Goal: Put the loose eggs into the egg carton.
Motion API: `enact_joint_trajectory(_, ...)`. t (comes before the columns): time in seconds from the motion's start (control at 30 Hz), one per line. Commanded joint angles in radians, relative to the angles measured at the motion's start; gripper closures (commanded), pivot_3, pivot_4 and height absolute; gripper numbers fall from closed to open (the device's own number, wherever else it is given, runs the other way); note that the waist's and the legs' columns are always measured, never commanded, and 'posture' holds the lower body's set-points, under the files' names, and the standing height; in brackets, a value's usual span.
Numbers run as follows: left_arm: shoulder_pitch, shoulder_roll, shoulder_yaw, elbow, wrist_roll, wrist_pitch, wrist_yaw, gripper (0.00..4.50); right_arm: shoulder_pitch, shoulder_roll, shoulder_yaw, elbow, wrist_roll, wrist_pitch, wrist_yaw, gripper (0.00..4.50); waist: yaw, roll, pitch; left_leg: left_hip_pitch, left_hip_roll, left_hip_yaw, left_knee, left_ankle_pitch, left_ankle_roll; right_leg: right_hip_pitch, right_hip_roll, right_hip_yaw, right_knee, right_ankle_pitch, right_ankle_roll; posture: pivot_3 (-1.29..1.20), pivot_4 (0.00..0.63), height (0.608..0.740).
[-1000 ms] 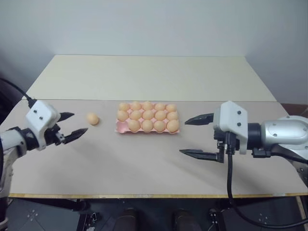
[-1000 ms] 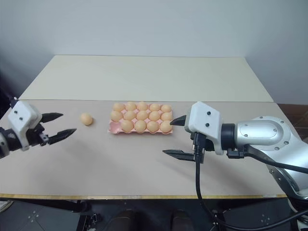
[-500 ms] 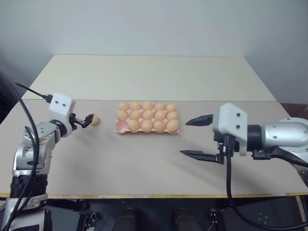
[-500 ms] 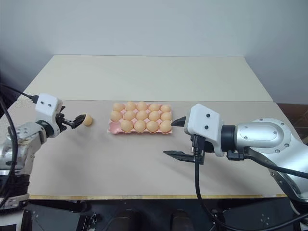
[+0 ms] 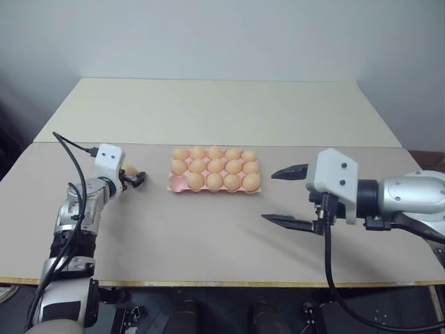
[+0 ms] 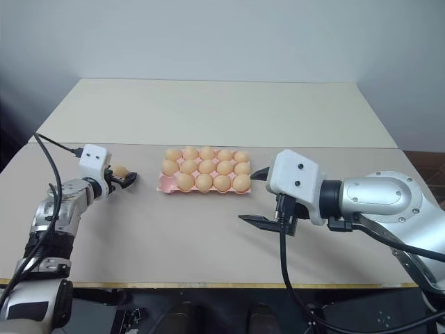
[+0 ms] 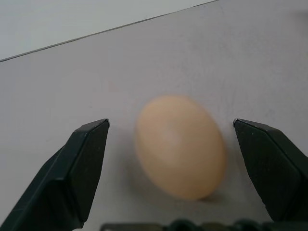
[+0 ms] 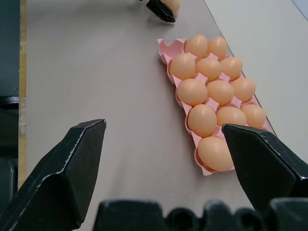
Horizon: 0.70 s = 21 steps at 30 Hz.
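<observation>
The one loose egg (image 7: 180,147) lies on the desk (image 5: 208,229) just to the left of the egg carton (image 5: 214,173), apart from its rim. Over the last second the left gripper (image 7: 178,163) has come forward and down from a spot well short of the egg to bracket it. Its fingers (image 7: 72,178) have spread wide, one on either side of the egg with a gap left on each, so nothing is gripped yet. This looks like the approach for the final pick, with closing on the egg as the next step.

The carton is nearly full. The right wrist view shows a single empty pink cup (image 8: 169,48) at the corner nearest the loose egg, which is probably where the egg belongs.

The right gripper (image 5: 285,196) hangs to the right of the carton, as it did a second ago, fingers wide and holding nothing. Nothing lies between egg and carton. The neighbouring eggs (image 8: 191,92) crowd the free cup, so placement may need care.
</observation>
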Motion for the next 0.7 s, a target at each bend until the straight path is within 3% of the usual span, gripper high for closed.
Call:
enact_joint_trajectory(0.03,-0.041,0.001,-0.001,0.04,0.019,-0.043,0.006,0.4,0.001,-0.011,-0.036,-0.028,0.001,0.006,-0.016,0.0,0.0,0.0,0.0,0.0,0.0,0.0,0.0,0.0,0.0,0.0,0.0,0.0,0.0,0.0,0.0,0.0,0.15,0.74)
enact_joint_trajectory(0.3,-0.029,0.036,-0.015,0.025,0.053,-0.062,-0.001,2.58,0.005,-0.013,-0.038,-0.029,-0.001,0.007,-0.025,0.0,-0.002,0.0,0.0,0.0,0.0,0.0,0.0,0.0,0.0,0.0,0.0,0.0,0.0,0.0,0.0,0.0,0.15,0.74)
enact_joint_trajectory(0.43,-0.007,0.04,0.012,-0.046,0.026,-0.104,-0.028,2.63,0.001,-0.006,-0.028,-0.025,-0.007,0.0,-0.028,0.0,-0.001,0.0,0.0,0.0,0.0,0.0,0.0,0.0,0.0,0.0,0.0,0.0,0.0,0.0,0.0,0.0,0.15,0.74)
enact_joint_trajectory(0.63,0.091,-0.003,0.049,-0.223,-0.131,-0.312,-0.257,2.63,-0.009,0.0,-0.011,-0.022,-0.024,-0.012,-0.029,0.0,0.003,0.0,0.0,0.0,0.0,0.0,0.0,0.0,0.0,0.0,-0.001,0.0,0.0,0.0,0.0,0.0,0.15,0.74)
enact_joint_trajectory(0.7,0.109,0.009,0.024,-0.249,-0.141,-0.298,-0.315,2.63,-0.026,-0.006,-0.007,-0.033,-0.03,-0.01,-0.028,0.0,0.003,0.0,0.0,0.0,0.0,0.0,0.0,0.0,0.0,0.0,-0.001,0.0,0.0,0.0,0.0,0.0,0.15,0.74)
